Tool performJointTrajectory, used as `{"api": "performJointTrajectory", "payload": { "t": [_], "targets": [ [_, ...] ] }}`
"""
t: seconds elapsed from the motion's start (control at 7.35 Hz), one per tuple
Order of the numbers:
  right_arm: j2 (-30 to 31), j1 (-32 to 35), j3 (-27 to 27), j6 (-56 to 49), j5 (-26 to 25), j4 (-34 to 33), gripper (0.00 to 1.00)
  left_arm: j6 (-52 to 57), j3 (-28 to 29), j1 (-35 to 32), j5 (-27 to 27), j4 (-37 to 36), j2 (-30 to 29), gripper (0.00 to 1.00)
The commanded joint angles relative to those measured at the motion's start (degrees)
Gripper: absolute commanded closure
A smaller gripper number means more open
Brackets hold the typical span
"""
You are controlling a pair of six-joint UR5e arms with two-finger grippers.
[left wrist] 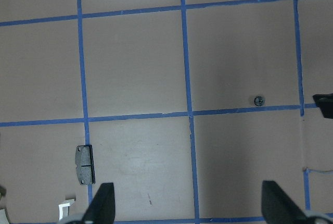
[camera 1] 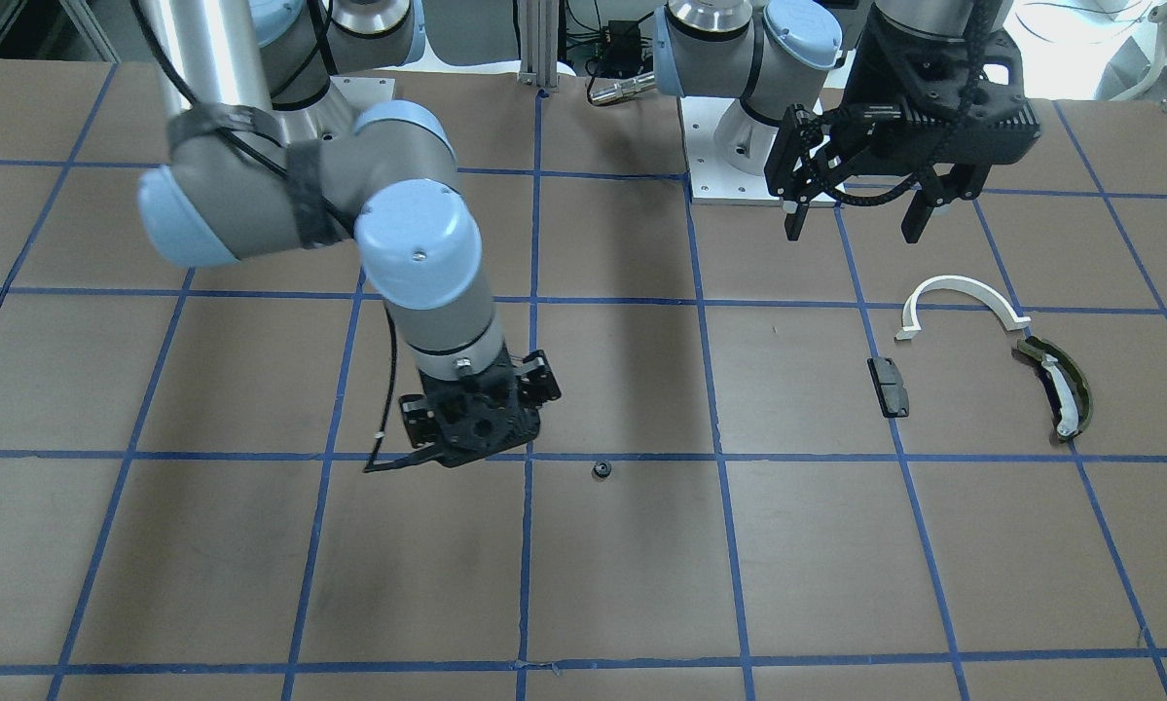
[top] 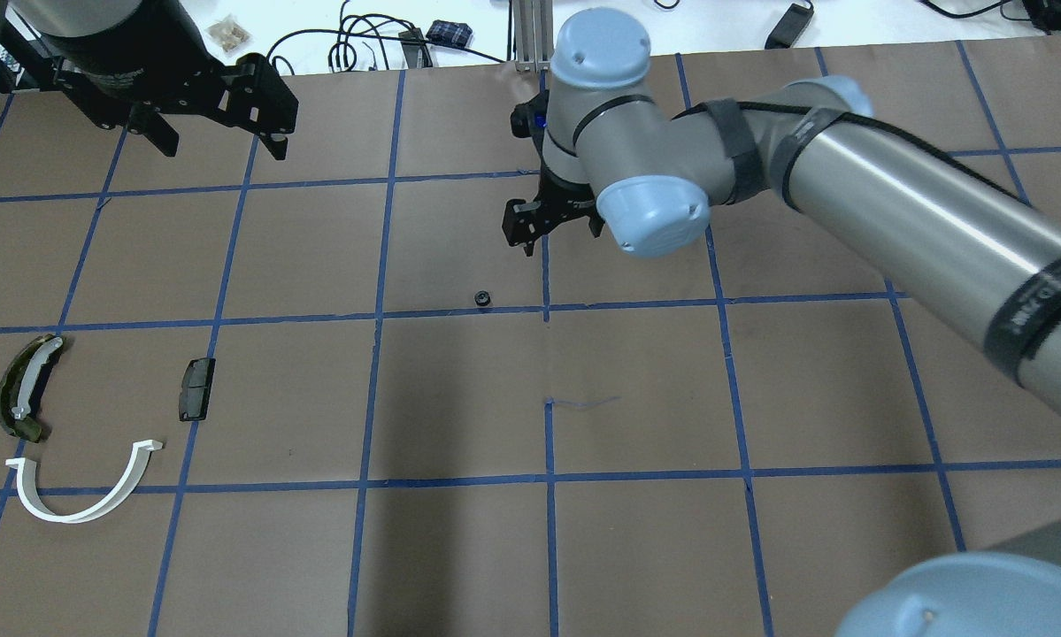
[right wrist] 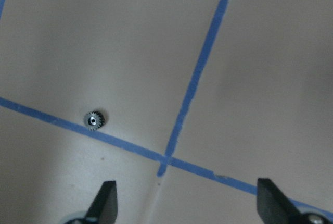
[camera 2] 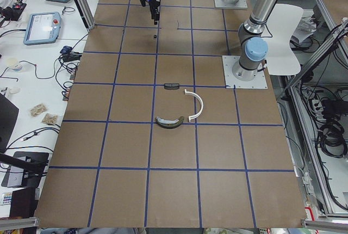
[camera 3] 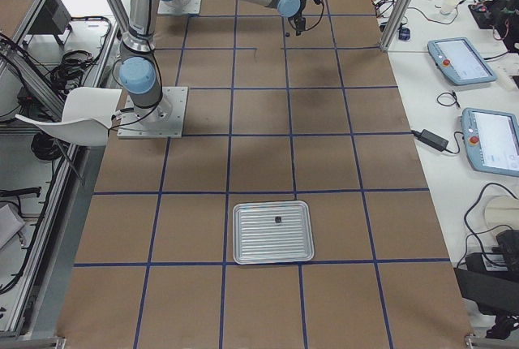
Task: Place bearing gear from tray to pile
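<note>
The bearing gear (camera 1: 601, 469), a small black toothed ring, lies alone on the brown table by a blue tape line; it also shows in the overhead view (top: 482, 298) and both wrist views (left wrist: 257, 99) (right wrist: 94, 120). My right gripper (camera 1: 452, 456) (right wrist: 184, 208) hovers just beside it, open and empty. The pile lies far to my left: a white half-ring (top: 96, 509), an olive-green curved piece (top: 21, 385) and a dark grey block (top: 196, 389). My left gripper (top: 220, 141) (left wrist: 188, 208) hangs open and empty above the table, beyond the pile.
The metal tray (camera 3: 272, 260) stands at the table's right end with one small dark part (camera 3: 277, 220) in it. The table is brown with a blue tape grid (top: 548, 398). Cables and teach pendants lie off the far edge.
</note>
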State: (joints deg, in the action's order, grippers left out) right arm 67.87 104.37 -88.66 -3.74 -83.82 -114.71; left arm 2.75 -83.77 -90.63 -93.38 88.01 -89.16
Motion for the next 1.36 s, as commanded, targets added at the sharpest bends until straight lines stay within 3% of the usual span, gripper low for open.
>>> {"api": "performJointTrajectory", "payload": {
  "t": [0.0, 0.41, 0.68, 1.09, 1.23],
  "targets": [
    [7.94, -8.09, 1.21, -6.96, 1.37, 9.83, 0.00, -0.64, 0.19, -0.25, 0.04, 0.06, -0.92, 0.00],
    [17.01, -22.13, 0.16, -9.17, 0.41, 11.44, 0.00, -8.63, -1.12, -8.57, 0.75, -1.60, -7.48, 0.00],
    [17.21, -35.13, 0.16, -22.54, 0.50, 12.23, 0.00, -11.26, -3.41, -10.61, 6.42, -13.51, -17.66, 0.00],
    [14.50, -52.64, -0.89, -30.94, 0.15, 16.63, 0.00, -13.73, -4.12, -14.58, 6.03, -22.59, -28.76, 0.00],
    [13.26, -56.69, -1.07, -40.64, 0.15, 15.84, 0.00, -14.96, -7.34, -14.58, 6.02, -25.66, -29.66, 0.00]
  ]
}}
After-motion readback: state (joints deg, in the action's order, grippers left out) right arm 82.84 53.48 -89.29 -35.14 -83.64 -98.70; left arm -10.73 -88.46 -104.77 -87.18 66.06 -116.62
